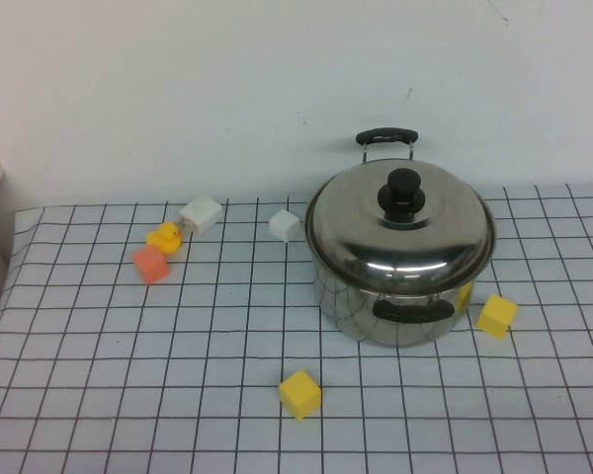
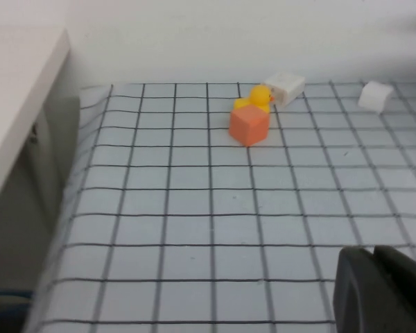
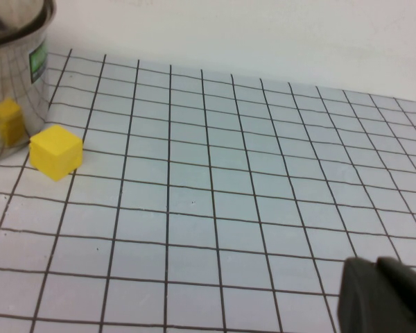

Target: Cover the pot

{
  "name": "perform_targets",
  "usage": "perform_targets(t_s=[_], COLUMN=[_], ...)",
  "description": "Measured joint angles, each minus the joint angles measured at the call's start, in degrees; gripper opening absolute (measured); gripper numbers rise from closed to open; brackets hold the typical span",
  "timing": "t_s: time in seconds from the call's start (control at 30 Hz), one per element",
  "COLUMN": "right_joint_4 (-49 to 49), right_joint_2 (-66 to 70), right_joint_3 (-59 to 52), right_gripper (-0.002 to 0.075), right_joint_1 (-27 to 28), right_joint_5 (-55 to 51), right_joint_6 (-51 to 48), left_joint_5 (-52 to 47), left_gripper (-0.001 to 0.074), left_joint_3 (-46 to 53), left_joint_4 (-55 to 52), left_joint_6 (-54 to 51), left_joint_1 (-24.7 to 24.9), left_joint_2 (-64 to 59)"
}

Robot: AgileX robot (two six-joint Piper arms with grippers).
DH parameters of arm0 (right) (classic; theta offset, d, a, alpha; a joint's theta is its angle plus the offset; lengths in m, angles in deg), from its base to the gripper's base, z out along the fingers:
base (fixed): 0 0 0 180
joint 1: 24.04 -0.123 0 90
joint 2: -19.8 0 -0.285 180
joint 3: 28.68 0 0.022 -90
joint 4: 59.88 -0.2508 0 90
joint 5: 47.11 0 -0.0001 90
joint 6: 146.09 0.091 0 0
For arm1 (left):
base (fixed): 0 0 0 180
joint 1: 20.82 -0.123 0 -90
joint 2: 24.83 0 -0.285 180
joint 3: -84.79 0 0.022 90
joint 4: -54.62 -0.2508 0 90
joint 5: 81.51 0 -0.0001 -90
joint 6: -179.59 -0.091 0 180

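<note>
From the high view I see the pot (image 1: pixel 400 286) standing upright on the bench (image 1: pixel 99 395), right of centre, with its domed lid (image 1: pixel 400 229) seated on the rim and the black knob (image 1: pixel 401 191) on top. One black loop handle (image 1: pixel 386 137) shows at the far side, the other (image 1: pixel 412 310) at the near side.

A yellow cube (image 1: pixel 496 316) lies just beside the pot on its near right; in my right wrist view the same cube (image 3: pixel 55 150) sits close to the pot wall (image 3: pixel 14 83), which mirrors it. A second yellow cube (image 1: pixel 299 394) lies nearer, well apart from the pot.

A small white cube (image 1: pixel 285 225) lies just left of the pot. Further left, a white block (image 1: pixel 201 213), a yellow duck (image 1: pixel 164 238) and an orange cube (image 1: pixel 150 264) form a tight cluster, the duck between the other two.

Neither arm appears in the high view. The left gripper (image 2: pixel 381 291) shows only as a dark edge above the bench, near of the cluster; the right gripper (image 3: pixel 385 295) likewise, above bare bench right of the pot. Both grippers' fingers are together.
</note>
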Motion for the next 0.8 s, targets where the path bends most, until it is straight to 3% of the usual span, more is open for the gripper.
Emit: perform_targets(t_s=[0.23,0.8], right_joint_4=[0.0,0.0], right_joint_2=[0.0,0.0], right_joint_3=[0.0,0.0], right_gripper=[0.0009,0.0009], right_joint_1=[0.0,0.0], right_joint_5=[0.0,0.0], right_joint_6=[0.0,0.0], left_joint_5=[0.5,0.5], left_gripper=[-0.0001,-0.0001], left_joint_3=[0.0,0.0], left_joint_4=[1.4,1.5], left_joint_6=[7.3,7.6], left_joint_1=[0.0,0.0], left_joint_2=[0.0,0.0])
